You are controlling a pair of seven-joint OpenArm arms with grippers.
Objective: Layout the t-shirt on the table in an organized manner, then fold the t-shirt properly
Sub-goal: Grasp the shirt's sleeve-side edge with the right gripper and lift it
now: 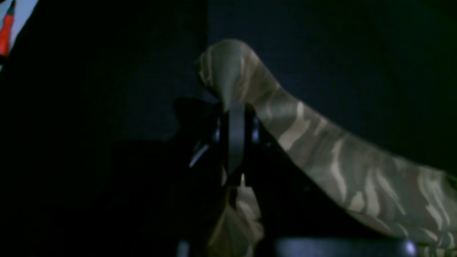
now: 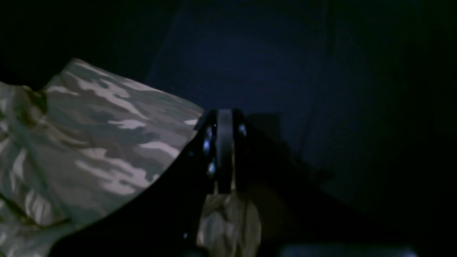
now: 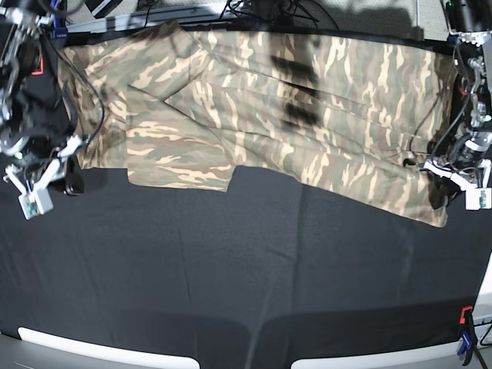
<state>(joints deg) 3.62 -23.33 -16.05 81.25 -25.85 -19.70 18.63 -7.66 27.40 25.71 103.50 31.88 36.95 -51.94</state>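
The soft short-sleeved t-shirt in a camouflage print of olive, brown, tan and cream streaks [image 3: 269, 100] is lying spread across the far half of the wide table covered in matte black cloth [image 3: 246, 277], stretching from one gripper to the other, with one sleeve flap folded over the body toward the right gripper's side. The left gripper [image 1: 235, 107], a black two-fingered claw, is pinching a fold of the camouflage fabric between its closed jaws: in the left wrist view a peak of cloth is rising just beyond the fingertips and a broad band of it is draping away down to the gripper's right, while more fabric is bunching beneath the jaws. The right gripper [image 2: 225, 117], of the same dark build, is empty above the table beside the shirt's edge with its jaws pressed together; in the right wrist view the printed cloth is spreading out to the gripper's left, and a crumpled wad is lying on the table just below the closed fingers. In the base view both grippers are raised above the table at the near corners of the garment, the left gripper [image 3: 440, 171] touching the corner that is reaching furthest toward the front, the right gripper [image 3: 73, 175] at the opposite end. An orange-red clamp handle [image 1: 5, 34] is showing far off to the left gripper's left
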